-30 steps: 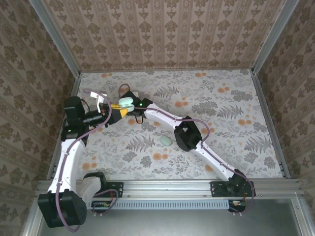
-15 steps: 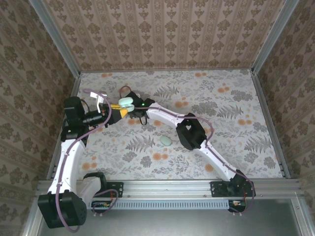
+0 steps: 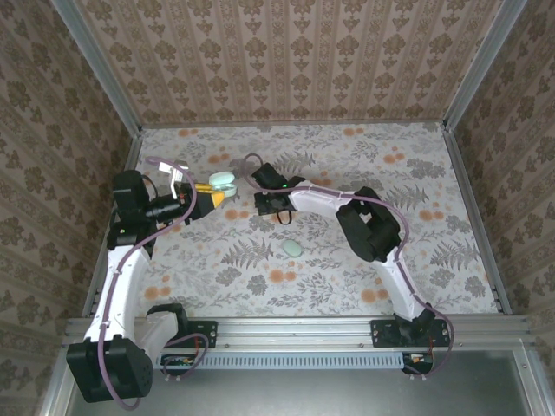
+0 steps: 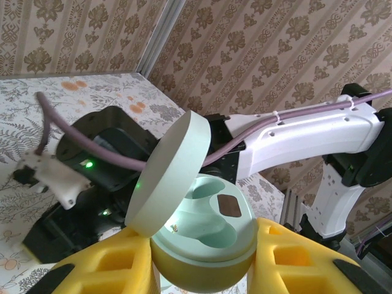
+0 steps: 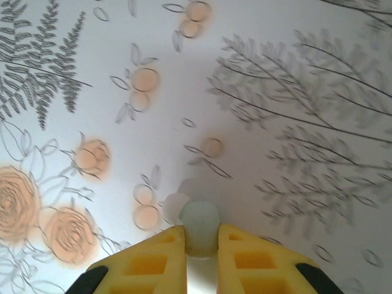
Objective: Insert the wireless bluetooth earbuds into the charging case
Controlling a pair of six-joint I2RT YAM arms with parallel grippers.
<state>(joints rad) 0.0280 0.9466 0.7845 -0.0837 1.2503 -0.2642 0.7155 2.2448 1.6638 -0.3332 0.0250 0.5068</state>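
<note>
- The left pincer [image 3: 213, 192] is clenched on the charging case [image 3: 222, 185], holding it up above the floral worktop [image 3: 364, 165].
- In the left wrist view the charging case [image 4: 202, 245] sits between two yellow foam pads [image 4: 104, 266], one pressed against each side of its round, pale green body.
- The lid [image 4: 166, 174] of the case is swung open and stands tilted up on the case's left side in that view.
- The inner face of the case is pale green with moulded wells, and a small dark rectangular patch [image 4: 228, 205] sits in one of them.
- The right pincer [image 5: 201, 245] is grasping an earbud [image 5: 199, 222], a small pale green rounded piece pinched between its two yellow fingers [image 5: 153, 260].
- That earbud hangs over the worktop's print with a soft shadow just beside it; whether it touches the surface I cannot tell.
- From above, the right pincer [image 3: 265, 203] is to the right of the charging case, near it but apart from it.
- In the left wrist view the right arm [image 4: 294, 138], white with a purple cable along it, crosses behind the case, and its black wrist housing with a green light shows behind the open lid.
- A pale green oval thing, too big for an earbud [image 3: 292, 248], lies on the worktop, well apart from the charging case, to its right and nearer the arm bases.
</note>
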